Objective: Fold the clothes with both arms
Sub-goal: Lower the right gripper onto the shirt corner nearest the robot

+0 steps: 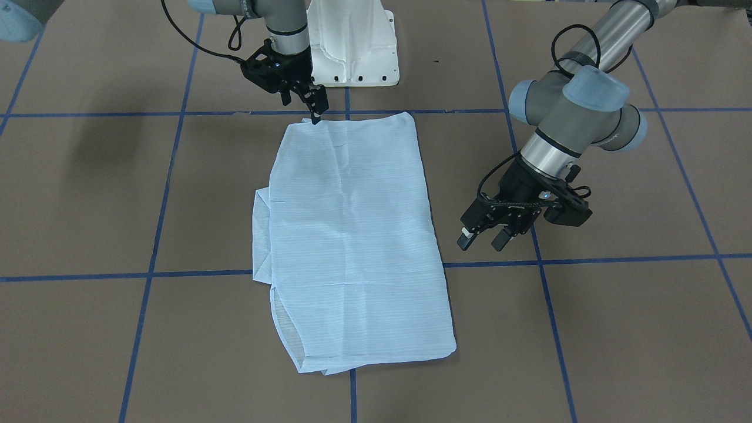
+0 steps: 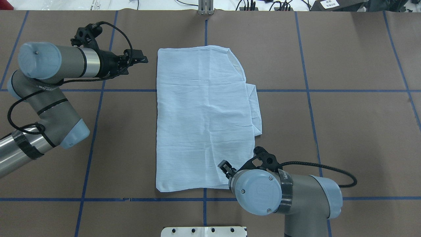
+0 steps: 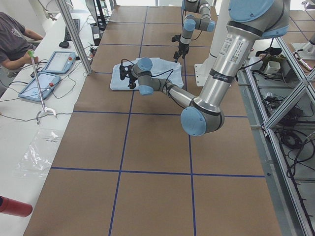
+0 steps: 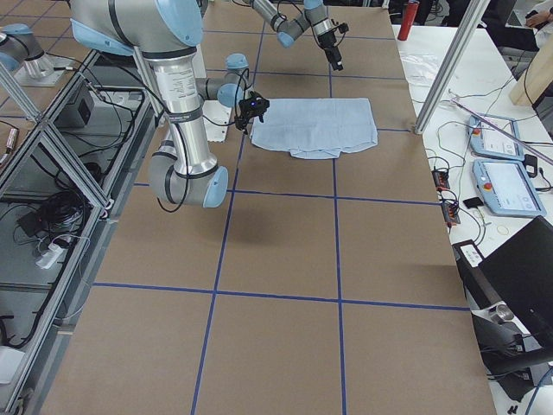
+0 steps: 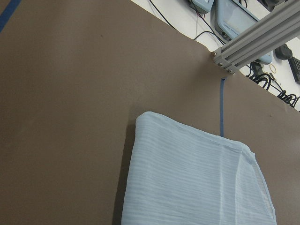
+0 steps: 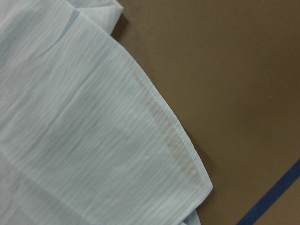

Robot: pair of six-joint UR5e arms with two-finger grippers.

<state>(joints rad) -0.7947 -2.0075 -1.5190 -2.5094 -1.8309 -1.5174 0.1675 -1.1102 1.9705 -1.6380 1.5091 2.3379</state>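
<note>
Nearest you, the right arm (image 2: 260,192) bends low over the brown table (image 2: 345,131). Its right gripper (image 1: 309,107) points down at a corner of the light-blue shirt (image 1: 352,235), which lies folded flat mid-table. That gripper is parted, not pinching cloth. The left gripper (image 1: 483,239) hangs just beside the shirt's long edge, fingers spread, holding nothing.

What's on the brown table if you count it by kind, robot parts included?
Light-blue shirt: 1
Robot arms: 2
White pedestal: 1
Total: 4
</note>
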